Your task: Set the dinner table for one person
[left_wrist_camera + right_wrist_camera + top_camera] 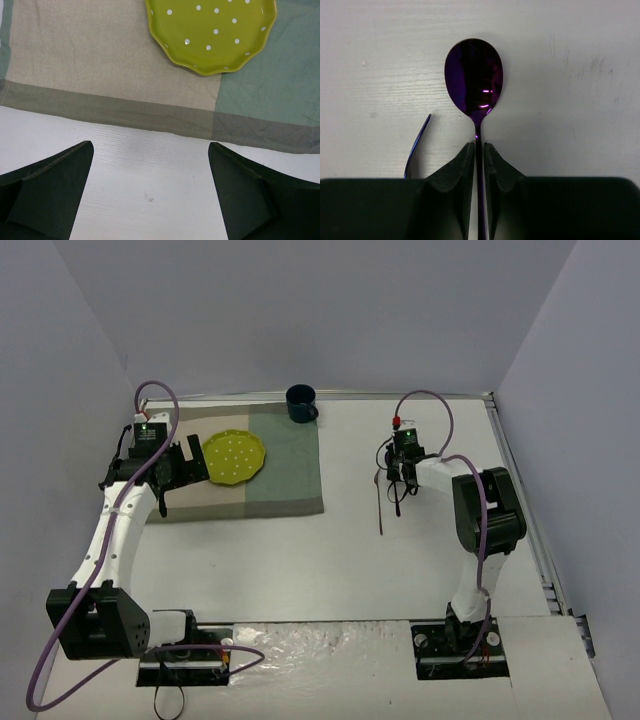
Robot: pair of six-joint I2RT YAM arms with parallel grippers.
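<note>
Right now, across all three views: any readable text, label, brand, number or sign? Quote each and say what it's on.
No readable text in any view.
The green plate has white dots only.
The mug, placemat and spoon are plain, with no print.
The dinner table shows scuffs, no writing.
Any marking on the left arm base is too small to read.

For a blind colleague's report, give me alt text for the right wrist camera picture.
The right gripper has its dark jaws shut on the handle of a purple spoon, bowl pointing away, against the white dinner table. The curved tip of a second purple utensil shows beside it.
</note>
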